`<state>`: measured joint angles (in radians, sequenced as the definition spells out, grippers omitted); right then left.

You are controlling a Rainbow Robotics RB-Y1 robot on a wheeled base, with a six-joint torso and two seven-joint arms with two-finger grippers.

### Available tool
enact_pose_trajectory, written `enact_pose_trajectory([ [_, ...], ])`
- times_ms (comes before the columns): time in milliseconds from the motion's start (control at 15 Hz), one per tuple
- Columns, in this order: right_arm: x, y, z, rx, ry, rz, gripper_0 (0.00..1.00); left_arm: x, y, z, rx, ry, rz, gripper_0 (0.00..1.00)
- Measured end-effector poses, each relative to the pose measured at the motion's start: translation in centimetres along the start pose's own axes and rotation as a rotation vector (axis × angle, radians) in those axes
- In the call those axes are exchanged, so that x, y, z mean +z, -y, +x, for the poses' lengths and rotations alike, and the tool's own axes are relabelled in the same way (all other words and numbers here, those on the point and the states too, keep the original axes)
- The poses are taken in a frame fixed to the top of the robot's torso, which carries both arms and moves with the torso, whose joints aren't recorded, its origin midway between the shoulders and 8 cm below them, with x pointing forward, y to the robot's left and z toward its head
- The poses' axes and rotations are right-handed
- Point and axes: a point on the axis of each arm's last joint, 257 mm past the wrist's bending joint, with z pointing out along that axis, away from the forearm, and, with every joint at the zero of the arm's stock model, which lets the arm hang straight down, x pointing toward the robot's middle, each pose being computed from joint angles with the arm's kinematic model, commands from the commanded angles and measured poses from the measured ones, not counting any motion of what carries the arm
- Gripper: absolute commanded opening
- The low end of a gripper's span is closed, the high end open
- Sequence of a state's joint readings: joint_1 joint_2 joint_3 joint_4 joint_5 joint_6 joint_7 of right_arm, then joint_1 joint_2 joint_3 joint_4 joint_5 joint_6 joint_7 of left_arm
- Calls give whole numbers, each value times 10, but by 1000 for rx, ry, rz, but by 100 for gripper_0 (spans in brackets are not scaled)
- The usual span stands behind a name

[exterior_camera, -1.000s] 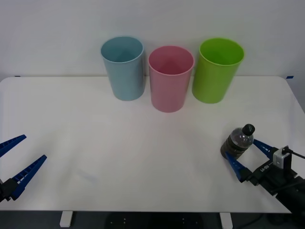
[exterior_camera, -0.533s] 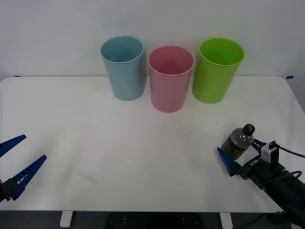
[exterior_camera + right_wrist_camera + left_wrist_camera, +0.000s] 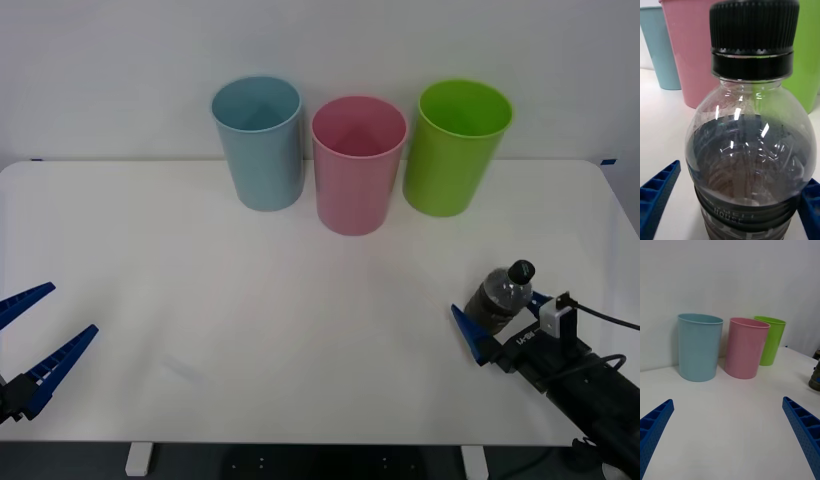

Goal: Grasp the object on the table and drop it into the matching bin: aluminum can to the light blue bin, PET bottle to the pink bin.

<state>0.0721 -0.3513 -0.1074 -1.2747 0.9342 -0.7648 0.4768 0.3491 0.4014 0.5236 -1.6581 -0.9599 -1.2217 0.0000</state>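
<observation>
The right gripper (image 3: 497, 325) sat low at the table's near right corner, its blue ribbed fingers (image 3: 657, 195) spread to either side of the PET bottle (image 3: 500, 297); in the right wrist view a clear strip of white tabletop lay between one finger and the bottle's wall, while the other finger (image 3: 811, 208) stood just beside the opposite wall, and whether it touched could not be told; the jaws were parted around the bottle rather than clamped on it. The bottle stood upright on the table (image 3: 300, 300), its black cap (image 3: 754, 35) uppermost, no liquid in the clear upper body and a dark label banding its lower part.

The left gripper (image 3: 28, 345) hung above the near left edge of the table, well apart from the bottle; its two blue fingers (image 3: 653, 427) were splayed wide with nothing between them.

Beyond both grippers, three bins stood upright in a row along the far side of the table: the light blue bin (image 3: 258, 143) on the left, the pink bin (image 3: 358, 165) in the middle and a shade nearer the robot, and a lime green bin (image 3: 458, 148) on the right; the pink and green bins stood almost touching, the blue and pink just beside each other; a plain white wall (image 3: 320, 40) rose behind them.
</observation>
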Motion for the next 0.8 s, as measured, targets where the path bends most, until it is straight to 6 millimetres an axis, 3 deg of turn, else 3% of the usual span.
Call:
enact_pose_trajectory([
  [600,1,0,-2,-1,4,-1,0,0,0,0,0,0,0,100],
  [800,4,1,-11,1,22,-2,0,0,0,0,0,0,0,100],
])
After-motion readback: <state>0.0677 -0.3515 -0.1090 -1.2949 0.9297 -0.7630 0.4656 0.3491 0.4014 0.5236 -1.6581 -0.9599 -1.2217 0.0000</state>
